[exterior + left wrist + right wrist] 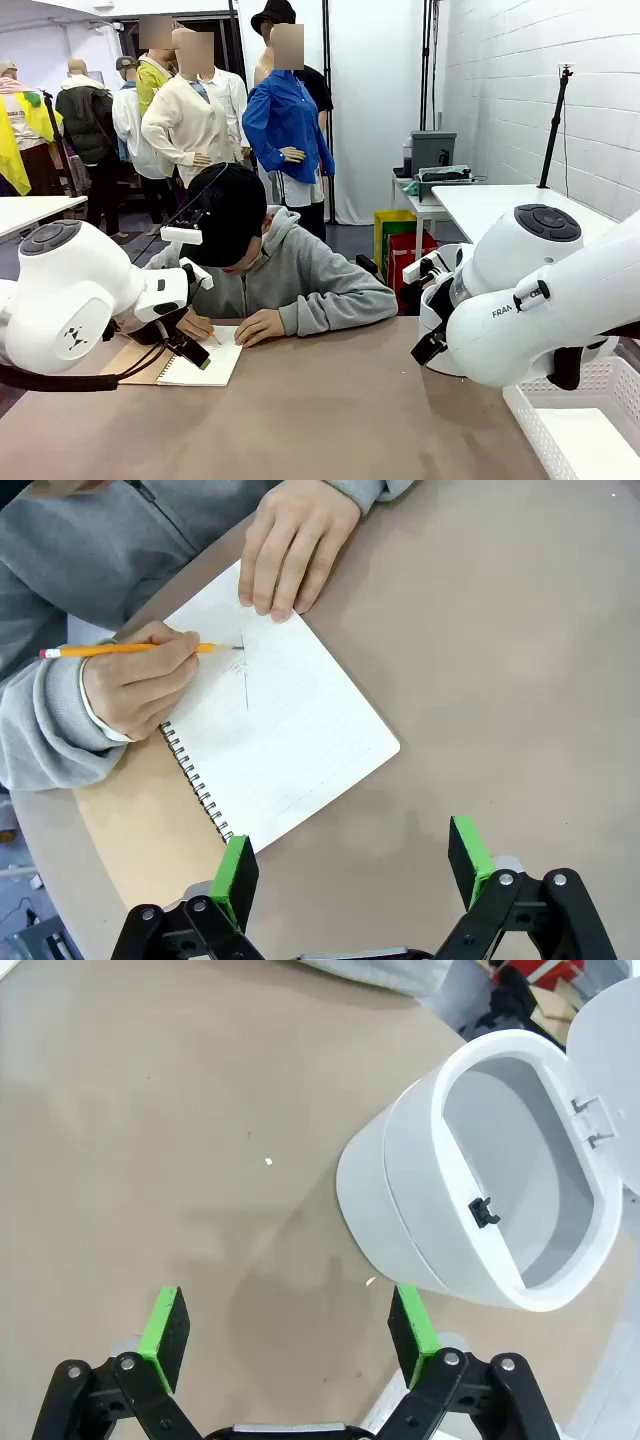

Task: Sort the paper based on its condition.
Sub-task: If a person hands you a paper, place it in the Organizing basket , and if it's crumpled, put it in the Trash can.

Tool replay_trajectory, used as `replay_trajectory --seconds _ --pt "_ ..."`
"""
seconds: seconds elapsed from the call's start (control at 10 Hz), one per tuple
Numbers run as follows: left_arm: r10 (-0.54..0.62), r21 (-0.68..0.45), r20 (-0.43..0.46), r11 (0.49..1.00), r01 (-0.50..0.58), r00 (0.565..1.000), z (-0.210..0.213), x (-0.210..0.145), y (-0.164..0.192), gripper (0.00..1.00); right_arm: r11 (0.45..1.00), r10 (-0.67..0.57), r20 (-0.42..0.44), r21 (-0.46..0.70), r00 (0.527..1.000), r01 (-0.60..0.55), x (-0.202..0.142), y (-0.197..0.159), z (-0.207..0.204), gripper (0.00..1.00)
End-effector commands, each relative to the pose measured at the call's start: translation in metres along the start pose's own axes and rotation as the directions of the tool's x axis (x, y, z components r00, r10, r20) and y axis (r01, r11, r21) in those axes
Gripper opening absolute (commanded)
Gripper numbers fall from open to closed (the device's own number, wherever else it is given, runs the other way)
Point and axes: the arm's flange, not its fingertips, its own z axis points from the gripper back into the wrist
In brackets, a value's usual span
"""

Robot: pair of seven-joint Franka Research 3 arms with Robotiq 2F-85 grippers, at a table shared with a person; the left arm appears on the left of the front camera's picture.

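Your left gripper point(353, 865) is hovering, fingers spread, over bare table just short of the spiral notebook point(140, 820). The paper, its open white page point(290, 730), is lying under the person's hands; the writing hand point(135, 680) is working a pencil point(130, 650). Your right gripper point(288, 1322) is hanging spread beside a white bin point(400, 1190).
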Motion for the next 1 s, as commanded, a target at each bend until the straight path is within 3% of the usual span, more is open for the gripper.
replay_trajectory --seconds 0.0,0.9 --pt "0.0 0.0 0.0 1.0 0.0 1.0 0.0 0.0 0.0 1.0 1.0 0.0 0.0 0.0 1.0 0.0 0.0 0.0 -0.0001 1.0" --pt "0.0 0.0 0.0 1.0 0.0 1.0 0.0 0.0 0.0 1.0 1.0 0.0 0.0 0.0 1.0 0.0 0.0 0.0 -0.0001 1.0"
